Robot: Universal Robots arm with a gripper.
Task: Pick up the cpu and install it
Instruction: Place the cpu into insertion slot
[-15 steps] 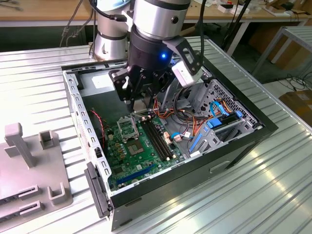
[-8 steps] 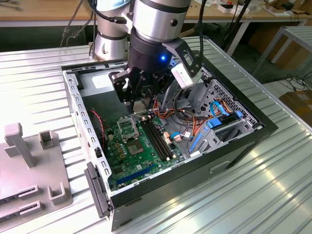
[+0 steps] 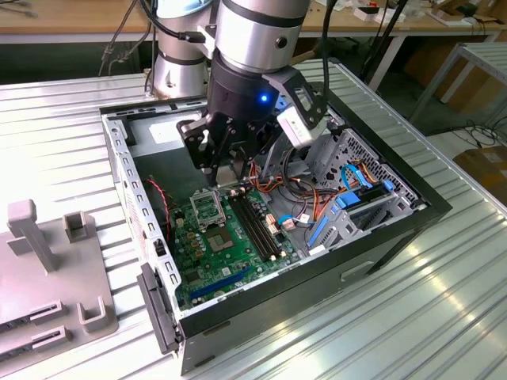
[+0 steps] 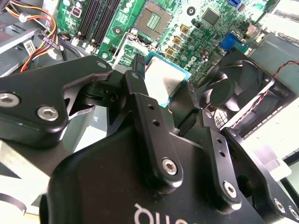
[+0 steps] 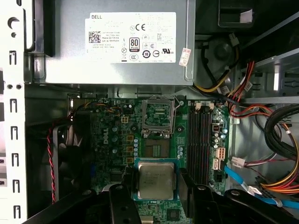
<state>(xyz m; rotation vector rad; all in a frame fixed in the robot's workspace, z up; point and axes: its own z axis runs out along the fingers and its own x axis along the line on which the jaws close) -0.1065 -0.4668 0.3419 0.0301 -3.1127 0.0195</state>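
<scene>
The cpu [image 5: 156, 179], a flat square chip with a silvery metal top, sits between my two black fingers, and my gripper [image 5: 155, 186] is shut on its edges. The second wrist view has the cpu [image 4: 164, 80] in the gripper [image 4: 163, 95] above the green motherboard. The open square socket [image 5: 159, 116] lies on the board a short way beyond the chip, with nothing in it; in the second wrist view the socket [image 4: 154, 18] is also bare. In the exterior view my gripper [image 3: 230, 166] hangs inside the open computer case, just above the socket [image 3: 207, 210].
A large grey box with a white label [image 5: 117, 42] fills the case behind the socket. Black memory slots [image 5: 201, 140] run beside it, with cable bundles [image 5: 275, 140] further over. A black fan [image 4: 238, 88] stands close to the fingers. A grey fixture [image 3: 47, 261] lies at the exterior view's left.
</scene>
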